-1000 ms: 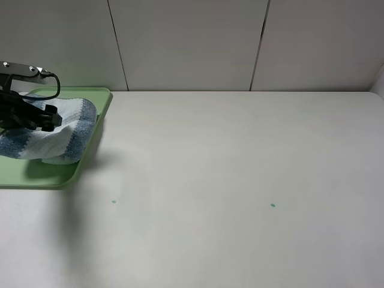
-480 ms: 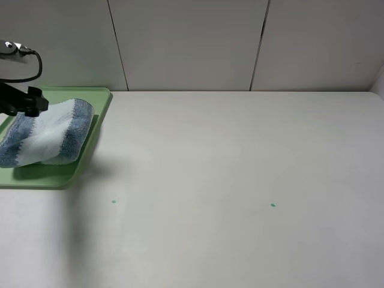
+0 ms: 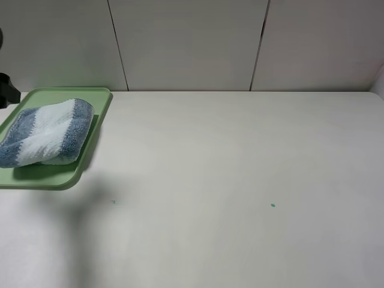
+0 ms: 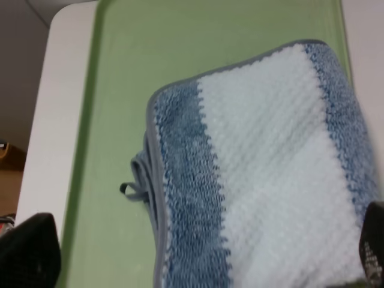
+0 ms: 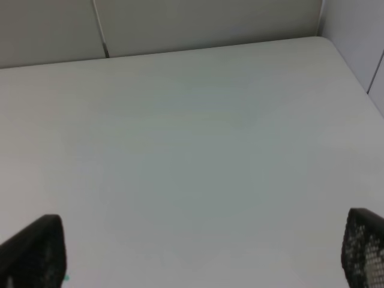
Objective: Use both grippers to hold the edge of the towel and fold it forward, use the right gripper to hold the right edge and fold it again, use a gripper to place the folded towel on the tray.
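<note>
In the high view we see only a small black block of the left arm point(image 3: 7, 90) at the far-left edge of the picture, with a second dark, rounded patch above it; no ring, plate or cable can be made out there. In the left wrist view we see the two fingers of the left gripper point(image 4: 204, 255) as matte black, rounded tips, and one finger point(image 4: 375, 243) bears a fine dotted texture on its pad. In the right wrist view we see the right gripper point(image 5: 204, 249) as two like black tips, one finger point(image 5: 364, 243) showing a fine mesh-like grid pattern, the other plain and smooth.
</note>
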Motion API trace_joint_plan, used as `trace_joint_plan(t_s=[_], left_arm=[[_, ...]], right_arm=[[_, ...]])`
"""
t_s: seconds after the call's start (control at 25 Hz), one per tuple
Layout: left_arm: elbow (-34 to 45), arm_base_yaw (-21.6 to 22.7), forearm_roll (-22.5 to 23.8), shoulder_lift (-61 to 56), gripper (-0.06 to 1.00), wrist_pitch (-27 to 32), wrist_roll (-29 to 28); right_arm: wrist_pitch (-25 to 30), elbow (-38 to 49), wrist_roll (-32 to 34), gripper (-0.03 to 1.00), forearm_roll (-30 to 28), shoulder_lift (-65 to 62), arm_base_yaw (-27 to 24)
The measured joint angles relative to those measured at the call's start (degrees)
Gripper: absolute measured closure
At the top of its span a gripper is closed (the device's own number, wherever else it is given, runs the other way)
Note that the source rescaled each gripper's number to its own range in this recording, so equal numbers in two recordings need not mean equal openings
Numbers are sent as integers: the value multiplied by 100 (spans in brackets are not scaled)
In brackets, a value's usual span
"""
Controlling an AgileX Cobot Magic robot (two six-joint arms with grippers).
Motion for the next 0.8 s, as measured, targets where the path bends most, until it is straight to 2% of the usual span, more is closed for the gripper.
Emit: trace_joint_plan(t_s=[0.48,0.8], left_arm=[[0,0,-453,-1989,-5,2150,-1],[0,-87,-510,-3423,-5,3463,-2]], right_arm=[[0,0,0,-3,0,0,0],[0,0,0,-3,0,0,0]])
